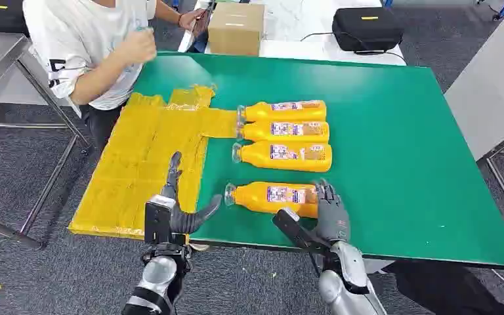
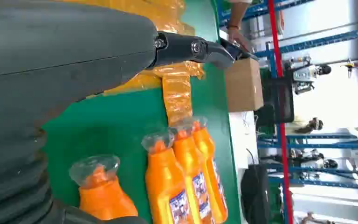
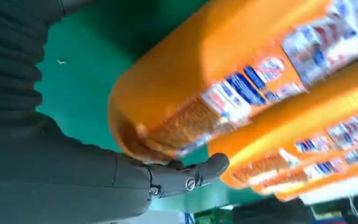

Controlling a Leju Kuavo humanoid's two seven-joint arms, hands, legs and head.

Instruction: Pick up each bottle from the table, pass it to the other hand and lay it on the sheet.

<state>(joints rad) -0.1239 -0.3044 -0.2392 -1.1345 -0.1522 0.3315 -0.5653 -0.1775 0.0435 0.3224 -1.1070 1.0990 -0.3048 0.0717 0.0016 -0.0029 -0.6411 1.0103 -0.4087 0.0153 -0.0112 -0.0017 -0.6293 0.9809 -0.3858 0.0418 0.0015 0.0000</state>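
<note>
The nearest bottle [image 1: 274, 197] is smooth orange plastic with a clear cap and a glossy printed label, and it lies on its side on the flat green table [image 1: 400, 164]. The right hand [image 1: 330, 209] is at the bottom end of this bottle, its dark fingers [image 3: 186, 177] touching the rounded base; whether it really grips the bottle I cannot tell. Beyond this hand three more bottles [image 1: 282, 131] of the same kind lie side by side, caps toward the sheet. The left hand [image 1: 178, 210] is empty with its fingers apart, over the edge of the crinkled yellow sheet [image 1: 138, 170]. Far from both hands stands a cardboard box [image 1: 236, 27], beside a person [image 1: 92, 46].
</note>
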